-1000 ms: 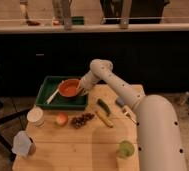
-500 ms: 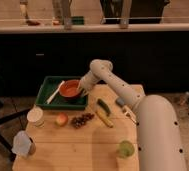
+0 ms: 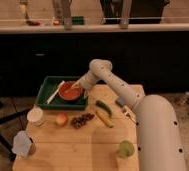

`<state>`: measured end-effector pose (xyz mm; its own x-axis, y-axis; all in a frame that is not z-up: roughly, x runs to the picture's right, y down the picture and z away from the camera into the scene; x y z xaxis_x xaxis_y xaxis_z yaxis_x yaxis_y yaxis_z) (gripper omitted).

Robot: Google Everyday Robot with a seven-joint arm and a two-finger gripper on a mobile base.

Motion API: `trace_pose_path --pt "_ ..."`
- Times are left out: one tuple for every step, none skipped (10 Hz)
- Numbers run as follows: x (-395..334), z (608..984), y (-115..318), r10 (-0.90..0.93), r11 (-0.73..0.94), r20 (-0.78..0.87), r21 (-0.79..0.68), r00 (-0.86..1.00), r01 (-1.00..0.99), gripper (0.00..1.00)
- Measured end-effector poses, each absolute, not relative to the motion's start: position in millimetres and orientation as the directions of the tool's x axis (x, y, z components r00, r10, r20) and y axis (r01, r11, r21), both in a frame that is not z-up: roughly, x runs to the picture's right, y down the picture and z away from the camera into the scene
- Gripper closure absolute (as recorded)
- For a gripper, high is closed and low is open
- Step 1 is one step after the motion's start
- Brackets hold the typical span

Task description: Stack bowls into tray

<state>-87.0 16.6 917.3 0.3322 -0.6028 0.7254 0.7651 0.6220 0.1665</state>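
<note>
The red-orange bowl (image 3: 68, 91) sits in the right part of the dark green tray (image 3: 47, 86) at the far left of the wooden table. A pale utensil lies in the tray left of the bowl. My white arm reaches from the lower right across the table. My gripper (image 3: 77, 85) is at the bowl's right rim, over the tray.
A white lidded container (image 3: 35, 116), an apple (image 3: 61, 119), grapes (image 3: 82, 119), a banana (image 3: 104, 118) and a green vegetable (image 3: 103, 107) lie in front of the tray. A lime-green cup (image 3: 126, 148) stands near right, a grey object (image 3: 23, 144) near left.
</note>
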Motion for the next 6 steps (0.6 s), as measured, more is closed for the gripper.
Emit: trace_pose_path --pt "-86.5 917.4 16.7 -0.603 0.622 0.725 0.166 0.332 0.766 0.2" --pt "-85.4 917.5 17.1 -0.603 0.621 0.725 0.164 0.333 0.767 0.2" --pt "-84.3 917.7 17.3 -0.603 0.62 0.725 0.162 0.333 0.768 0.2" --pt "-83.8 917.7 17.5 -0.603 0.62 0.725 0.162 0.334 0.768 0.2" --pt "-82.9 917.9 17.6 -0.603 0.619 0.725 0.16 0.334 0.768 0.2" --pt "-81.9 918.0 18.0 -0.602 0.619 0.725 0.159 0.335 0.769 0.2"
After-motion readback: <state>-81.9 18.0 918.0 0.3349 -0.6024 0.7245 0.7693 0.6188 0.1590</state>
